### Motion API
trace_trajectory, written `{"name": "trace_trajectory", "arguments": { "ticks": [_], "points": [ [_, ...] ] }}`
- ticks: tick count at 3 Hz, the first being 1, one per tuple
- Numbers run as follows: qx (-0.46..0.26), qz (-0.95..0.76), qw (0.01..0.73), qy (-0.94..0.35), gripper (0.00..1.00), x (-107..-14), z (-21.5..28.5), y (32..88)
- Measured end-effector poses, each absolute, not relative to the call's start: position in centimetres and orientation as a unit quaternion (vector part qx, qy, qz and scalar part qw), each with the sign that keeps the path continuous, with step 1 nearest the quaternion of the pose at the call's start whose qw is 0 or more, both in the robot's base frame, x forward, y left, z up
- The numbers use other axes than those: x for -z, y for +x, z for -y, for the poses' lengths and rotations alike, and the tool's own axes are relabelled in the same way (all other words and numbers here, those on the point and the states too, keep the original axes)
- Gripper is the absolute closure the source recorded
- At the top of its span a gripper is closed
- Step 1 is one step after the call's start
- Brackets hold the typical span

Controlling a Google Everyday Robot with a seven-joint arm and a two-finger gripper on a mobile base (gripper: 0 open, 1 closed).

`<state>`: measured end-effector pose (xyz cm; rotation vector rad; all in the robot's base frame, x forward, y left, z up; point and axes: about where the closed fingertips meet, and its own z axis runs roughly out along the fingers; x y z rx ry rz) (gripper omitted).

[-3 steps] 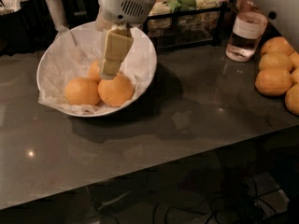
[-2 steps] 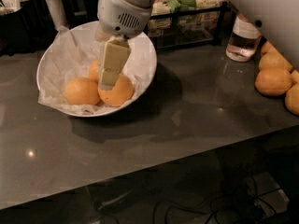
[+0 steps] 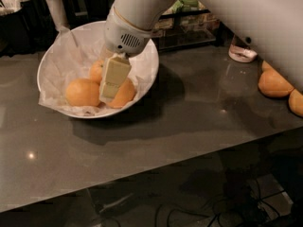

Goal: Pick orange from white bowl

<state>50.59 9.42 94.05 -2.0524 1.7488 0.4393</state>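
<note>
We have a single camera view, looking down at a slant from above the near edge of the table (image 3: 189, 122) and facing across it toward the far side. We sit close to the scene. The arm (image 3: 251, 13) looms large across the upper right, and the gripper (image 3: 111, 90) sits upper left of centre, lowered into the white bowl (image 3: 61, 46).

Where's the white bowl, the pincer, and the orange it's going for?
white bowl (image 3: 147, 71), camera view, right inner wall.
pincer (image 3: 110, 93), camera view, its tip, low inside the bowl.
orange (image 3: 127, 92), camera view, skin right of the pincer.
</note>
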Motion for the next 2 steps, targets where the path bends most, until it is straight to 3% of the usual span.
{"name": "trace_trajectory", "arguments": {
  "ticks": [2],
  "points": [
    [-0.148, -0.688, 0.219, -0.675, 0.25, -92.5, -6.6, 52.5]
  ]
}}
